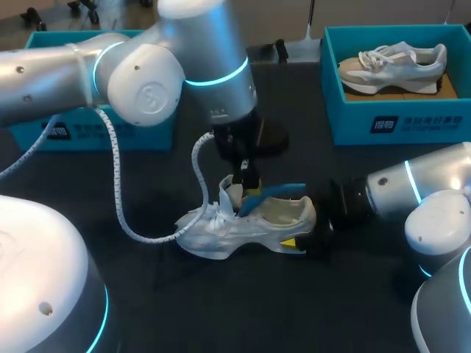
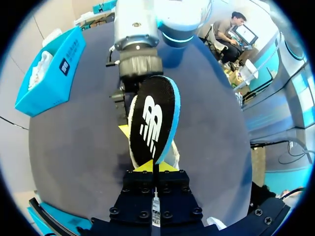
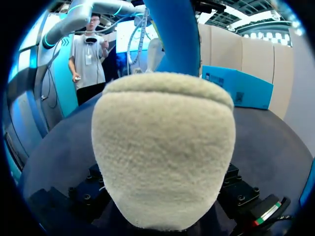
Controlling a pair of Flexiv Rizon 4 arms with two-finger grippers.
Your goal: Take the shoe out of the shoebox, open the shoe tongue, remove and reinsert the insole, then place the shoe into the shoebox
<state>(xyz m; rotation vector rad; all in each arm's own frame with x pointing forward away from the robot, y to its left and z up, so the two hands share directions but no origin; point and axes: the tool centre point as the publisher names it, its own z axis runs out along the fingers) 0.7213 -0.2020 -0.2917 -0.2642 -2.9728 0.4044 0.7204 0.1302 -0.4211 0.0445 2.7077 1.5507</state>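
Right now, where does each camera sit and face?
Head view: above and behind, looking down on the table; left arm and right arm meet at the shoe.
Left wrist view: looks down past the left pincer, shut on the insole.
Right wrist view: faces the shoe's heel, filling it; only a black mount shows.
Head and left wrist views share insole and shoe.

The shoe (image 1: 250,220) at mid-frame is pale woven mesh, and its heel lining (image 3: 162,147) is fleecy and rough. The insole (image 2: 153,120) has a matt black cloth face with a blue foam edge. The left arm (image 1: 147,66) and right arm (image 1: 427,191) wear smooth, glossy silver shells. The table (image 1: 221,309) is dark and matt.
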